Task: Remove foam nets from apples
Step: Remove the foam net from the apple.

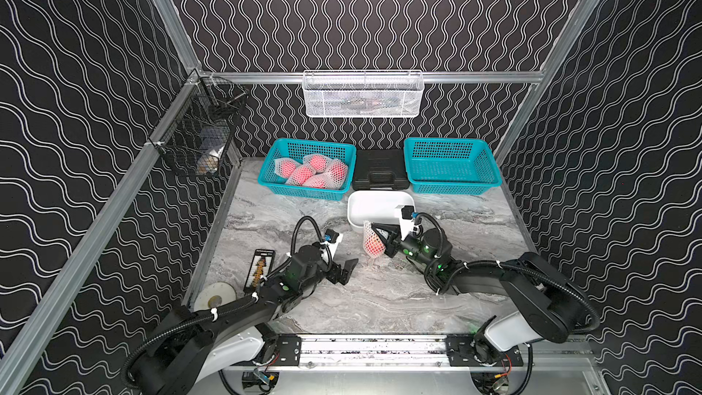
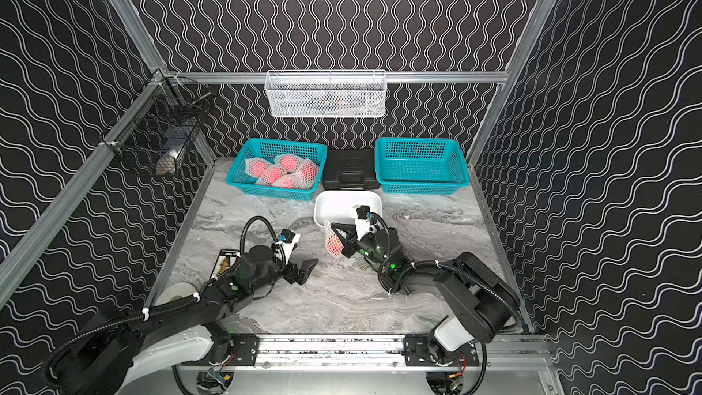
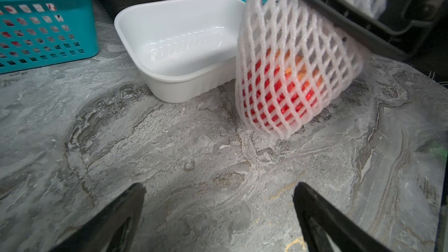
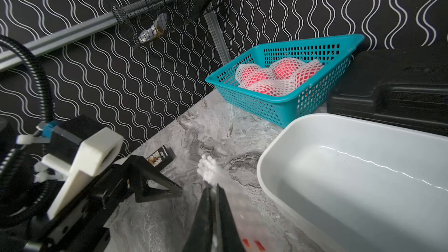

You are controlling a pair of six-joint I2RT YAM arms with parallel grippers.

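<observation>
Left wrist view: right gripper pinches the foam net up top; left gripper, spread wide, should clamp the sagging apple imo.

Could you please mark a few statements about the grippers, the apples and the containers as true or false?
1. The right gripper is shut on the top of a foam net with an apple inside. True.
2. The left gripper is clamped on that apple. False: it is open, holds nothing and is apart from the apple.
3. The white tub holds a removed net. False: the tub is empty.
4. One teal basket holds netted apples; the other teal basket is empty. True.
</observation>
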